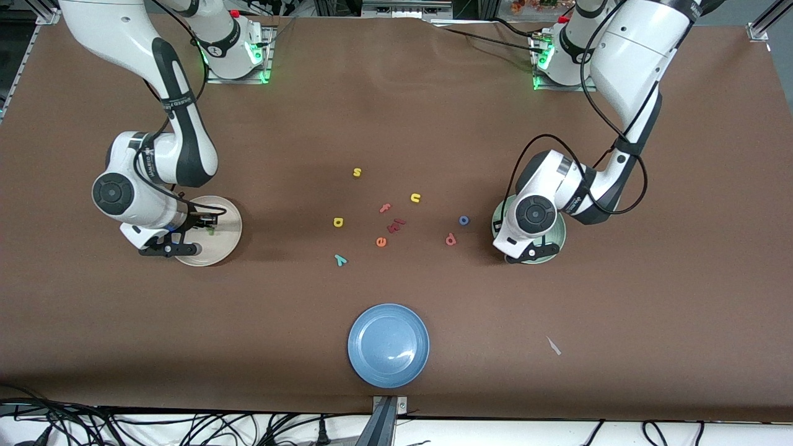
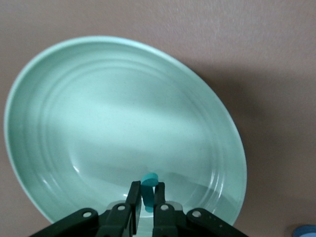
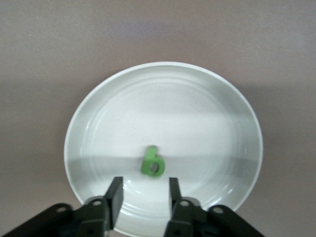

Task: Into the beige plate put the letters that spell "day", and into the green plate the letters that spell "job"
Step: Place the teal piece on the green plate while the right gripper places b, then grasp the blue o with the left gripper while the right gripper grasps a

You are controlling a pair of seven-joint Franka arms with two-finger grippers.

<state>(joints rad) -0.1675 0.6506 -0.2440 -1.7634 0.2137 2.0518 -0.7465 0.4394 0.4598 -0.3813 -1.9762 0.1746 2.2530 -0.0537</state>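
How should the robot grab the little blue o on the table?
Probably from straight above. The blue o lies flat on the table near the green plate, so only its outer edge can be pinched. Set one finger on each side of the ring. It lies apart from the other letters, so the fingers have room.

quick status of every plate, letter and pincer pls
left pincer: shut on teal j, over green plate
right pincer: open, over beige plate
green d: lying in beige plate
blue plate: nothing in it
yellow a, teal y, blue o, salmon-red b: loose on table
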